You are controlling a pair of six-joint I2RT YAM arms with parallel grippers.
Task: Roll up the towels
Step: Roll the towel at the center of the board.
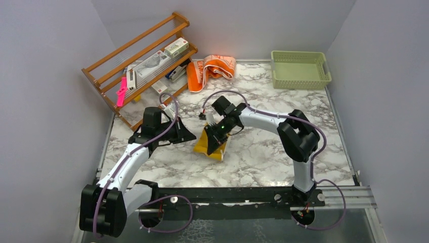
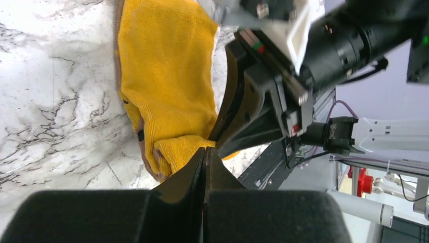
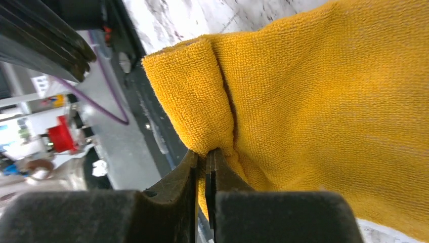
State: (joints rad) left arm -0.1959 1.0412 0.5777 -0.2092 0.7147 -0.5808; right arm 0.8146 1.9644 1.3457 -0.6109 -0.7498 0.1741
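The mustard-yellow towel (image 1: pixel 208 143) lies crumpled in the middle of the marble table (image 1: pixel 263 157), one edge lifted. My right gripper (image 1: pixel 220 133) is shut on a folded edge of it. In the right wrist view, yellow cloth (image 3: pixel 313 101) is pinched between the jaws of the right gripper (image 3: pixel 207 153). My left gripper (image 1: pixel 191 136) sits just left of the towel. In its wrist view the left gripper (image 2: pixel 206 150) is shut with nothing between the jaws, its tip beside the towel's fold (image 2: pixel 174 152). The orange and peach towel (image 1: pixel 212 70) lies bunched at the back of the table.
A wooden rack (image 1: pixel 139 63) holding boxes and a pink item stands at the back left. A pale green basket (image 1: pixel 300 70) sits at the back right. Grey walls close in both sides. A black rail (image 1: pixel 227 195) runs along the near edge.
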